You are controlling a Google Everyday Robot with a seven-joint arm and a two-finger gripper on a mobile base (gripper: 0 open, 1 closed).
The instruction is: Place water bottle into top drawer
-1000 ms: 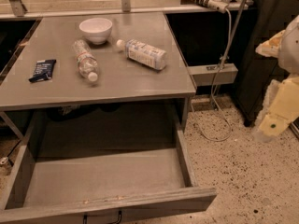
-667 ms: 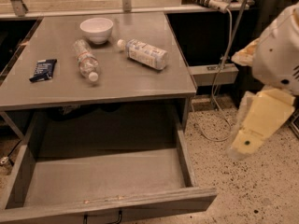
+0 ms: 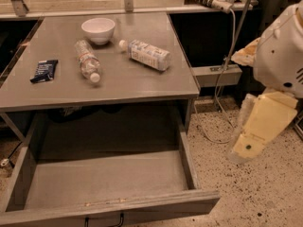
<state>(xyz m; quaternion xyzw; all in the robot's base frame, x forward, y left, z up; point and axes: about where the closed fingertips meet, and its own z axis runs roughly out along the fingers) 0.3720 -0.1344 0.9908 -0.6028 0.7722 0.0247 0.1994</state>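
The water bottle [image 3: 88,61], small, clear and crinkled with a white cap, lies on its side on the grey table top [image 3: 113,86], left of centre, in front of a white bowl [image 3: 98,30]. The top drawer [image 3: 109,178] is pulled fully out below the table's front edge, and nothing lies inside it. My gripper [image 3: 242,150] hangs at the right, beside the table and above the floor, well above the height of the drawer. It is well away from the bottle and holds nothing that I can see.
An opaque white-labelled bottle [image 3: 147,54] lies on its side right of the bowl. A dark blue packet [image 3: 44,70] lies at the table's left. A cable [image 3: 222,103] and a power strip [image 3: 215,1] hang right of the table. The floor is speckled.
My arm has swung in from the right edge toward the table. The bottles, bowl, packet and drawer have not moved.
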